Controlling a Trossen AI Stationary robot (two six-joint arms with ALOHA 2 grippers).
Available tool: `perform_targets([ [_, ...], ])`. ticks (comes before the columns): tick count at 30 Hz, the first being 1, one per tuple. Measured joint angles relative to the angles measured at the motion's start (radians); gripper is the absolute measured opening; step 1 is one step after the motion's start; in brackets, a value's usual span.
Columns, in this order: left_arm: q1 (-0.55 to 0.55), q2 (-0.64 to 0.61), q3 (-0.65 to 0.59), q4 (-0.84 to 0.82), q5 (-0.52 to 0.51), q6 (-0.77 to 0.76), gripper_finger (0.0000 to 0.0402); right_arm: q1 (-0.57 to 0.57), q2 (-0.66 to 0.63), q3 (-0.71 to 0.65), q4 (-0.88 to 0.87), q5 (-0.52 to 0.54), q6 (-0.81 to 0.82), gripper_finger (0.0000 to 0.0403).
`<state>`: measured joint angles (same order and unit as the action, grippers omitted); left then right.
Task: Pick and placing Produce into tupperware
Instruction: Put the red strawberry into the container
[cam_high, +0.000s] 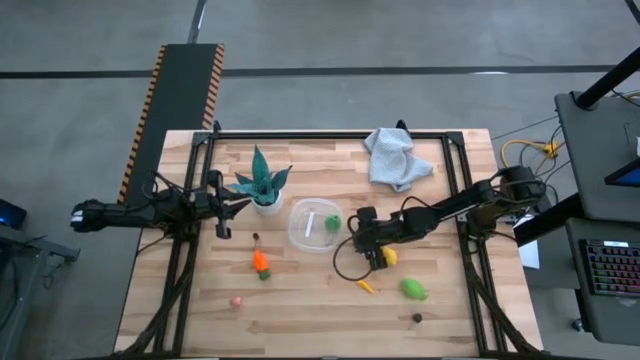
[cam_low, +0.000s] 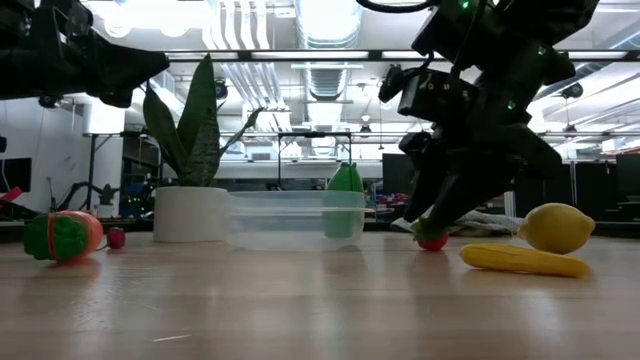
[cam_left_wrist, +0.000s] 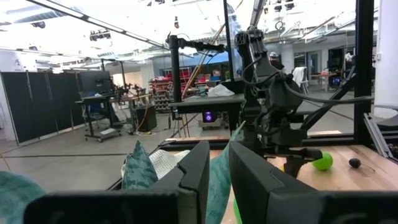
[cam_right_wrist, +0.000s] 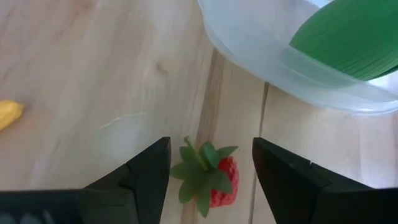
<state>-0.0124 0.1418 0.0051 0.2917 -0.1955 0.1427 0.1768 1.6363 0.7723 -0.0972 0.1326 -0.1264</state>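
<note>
The clear tupperware (cam_high: 310, 228) stands mid-table with a green piece (cam_high: 332, 222) inside it. My right gripper (cam_right_wrist: 210, 144) is open, tipped down close beside the tub. Its fingers stand on either side of a red strawberry with green leaves (cam_right_wrist: 214, 179) that lies on the wood, and no touch shows. A yellow lemon (cam_high: 390, 257) lies just by that gripper (cam_high: 372, 258). Other produce lies loose: a yellow piece (cam_high: 366, 286), a green one (cam_high: 413, 289), a dark one (cam_high: 417, 318), an orange-and-green one (cam_high: 261, 263), a pink one (cam_high: 237, 301). My left gripper (cam_high: 225, 208) waits at the left edge, narrowly open and holding nothing.
A spiky teal plant in a white pot (cam_high: 262, 188) stands left of the tub, close to my left gripper. A pale grey cloth (cam_high: 397, 158) lies at the far right. A small dark piece (cam_high: 256, 237) lies near the pot. Bare wood lies along the near edge.
</note>
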Motion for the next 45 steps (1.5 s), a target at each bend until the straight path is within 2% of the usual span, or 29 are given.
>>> perform_targets([
  [6,0.0,0.017,0.0,-0.002,0.0,0.0,0.0048,0.0,0.002,0.0,0.007,0.0,-0.005,0.0217],
  [10,0.0,0.022,0.0,-0.002,0.0,0.0,0.0048,0.0,0.002,0.0,0.007,0.0,-0.005,0.0201],
  [36,0.0,0.021,0.0,-0.001,0.0,0.0,0.0048,0.0,0.002,-0.021,-0.003,0.0,-0.01,0.0015],
  [45,0.0,0.021,0.0,-0.001,0.0,0.001,0.0048,0.0,0.001,-0.021,-0.001,0.0,-0.016,0.0009],
])
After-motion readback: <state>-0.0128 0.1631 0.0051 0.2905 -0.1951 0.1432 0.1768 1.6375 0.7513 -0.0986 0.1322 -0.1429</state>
